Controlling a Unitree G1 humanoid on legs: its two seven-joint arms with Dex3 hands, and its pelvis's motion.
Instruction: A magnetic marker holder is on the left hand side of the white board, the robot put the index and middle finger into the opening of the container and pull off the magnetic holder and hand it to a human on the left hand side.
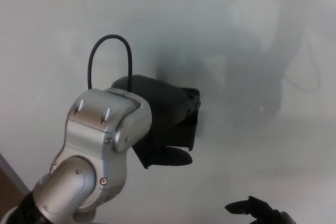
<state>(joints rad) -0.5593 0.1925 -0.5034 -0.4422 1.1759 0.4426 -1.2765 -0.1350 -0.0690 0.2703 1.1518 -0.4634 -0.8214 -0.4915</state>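
Black boxy marker holder (184,129) against whiteboard (236,14)

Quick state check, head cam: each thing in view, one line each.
Left hand: raised at the whiteboard, over the holder; finger state unclear.
Magnetic holder: on the whiteboard, mostly hidden by the hand.
Right hand: low, idle, only partly in frame.
Whiteboard: blank, shadowed.
Cable: looped above the wrist.

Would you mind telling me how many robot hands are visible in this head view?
2. The left robot hand is raised against the whiteboard, at the black holder. The right robot hand is only partly visible at the bottom edge.
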